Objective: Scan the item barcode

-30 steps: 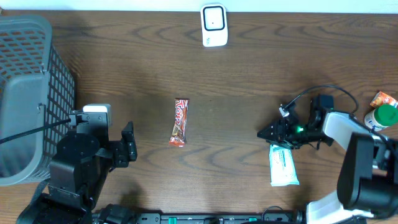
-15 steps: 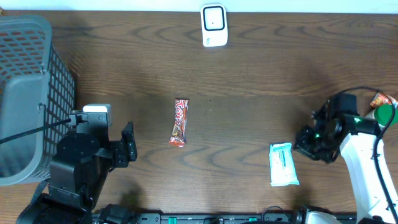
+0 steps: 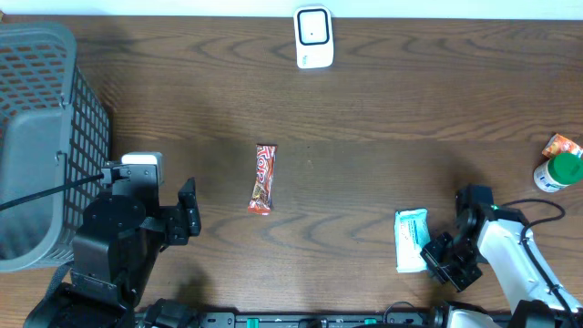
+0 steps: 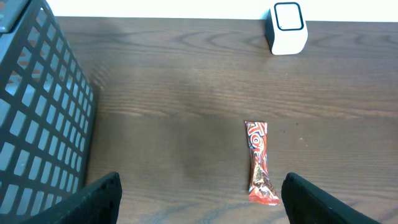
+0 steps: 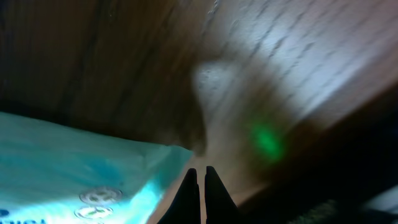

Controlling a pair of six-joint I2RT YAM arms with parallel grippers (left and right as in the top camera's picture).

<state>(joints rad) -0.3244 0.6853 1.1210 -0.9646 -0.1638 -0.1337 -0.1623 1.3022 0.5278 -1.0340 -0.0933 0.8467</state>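
A white and teal packet (image 3: 412, 240) lies at the front right of the table. My right gripper (image 3: 435, 258) sits low beside its right edge. In the right wrist view the gripper (image 5: 200, 185) is shut, its thin fingers pressed together with nothing between them, and the teal packet (image 5: 74, 165) lies just to their left, blurred. A red candy bar (image 3: 263, 178) lies mid-table. My left gripper (image 3: 188, 217) stands open to the left of it, and in the left wrist view the gripper (image 4: 202, 205) is open and empty with the candy bar (image 4: 258, 163) ahead on the right. The white scanner (image 3: 313, 36) stands at the far edge.
A grey mesh basket (image 3: 41, 137) fills the left side, next to my left arm. A green-capped bottle (image 3: 557, 171) and an orange packet (image 3: 562, 146) sit at the right edge. The left wrist view also shows the basket (image 4: 37, 106) and the scanner (image 4: 287, 28).
My right arm swung from the packet's far end out to the right, then down beside the packet's near right edge, and its jaws shut. The left arm has not moved.
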